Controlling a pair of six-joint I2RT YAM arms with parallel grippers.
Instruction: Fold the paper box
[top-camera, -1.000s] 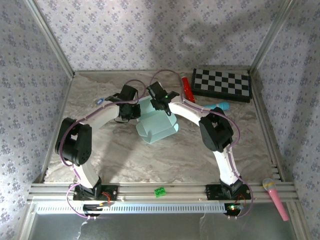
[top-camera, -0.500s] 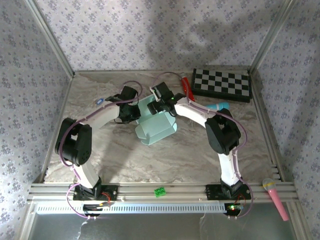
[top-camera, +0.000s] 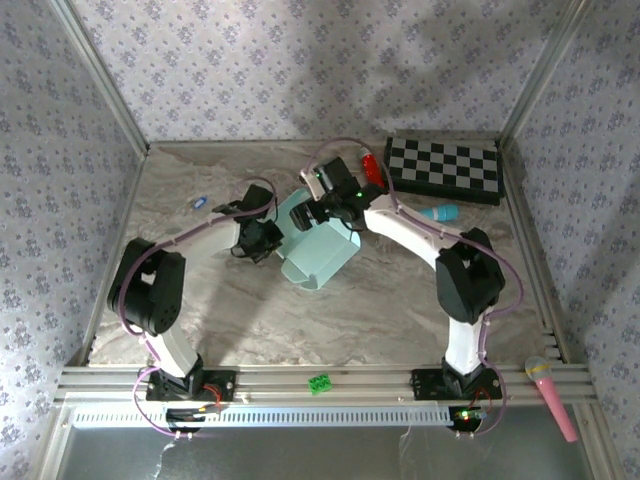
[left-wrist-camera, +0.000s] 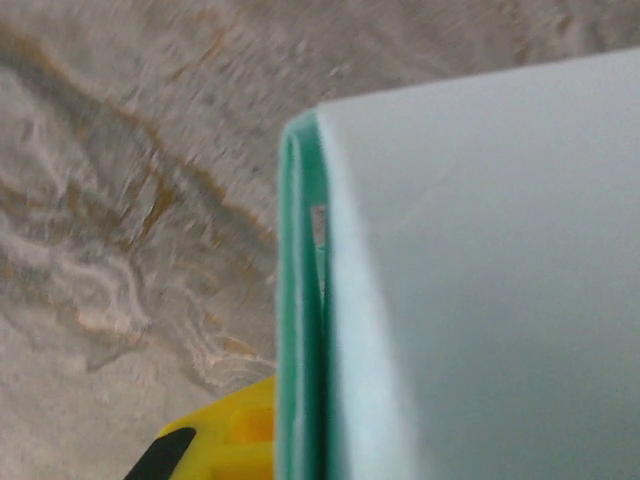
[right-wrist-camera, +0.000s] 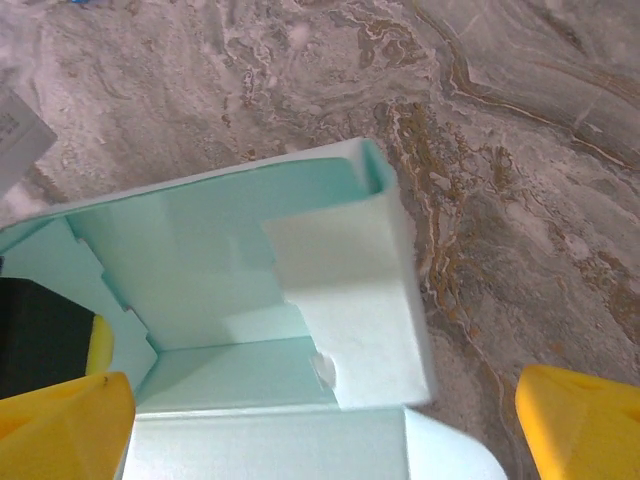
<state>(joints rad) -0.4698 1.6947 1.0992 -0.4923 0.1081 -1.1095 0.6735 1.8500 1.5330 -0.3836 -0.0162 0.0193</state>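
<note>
paper box, lying diagonally, long axis near-left to far-right

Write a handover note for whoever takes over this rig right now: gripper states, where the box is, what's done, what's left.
Left gripper: at the box's left wall, one finger against the card; the other is hidden, so grip unclear.
Right gripper: open, fingers wide apart on either side of the box's far end.
Box: centre of the table, partly formed, walls up, one end open, a flap turned inward.
Left: probably tuck the other flaps and close it.
</note>
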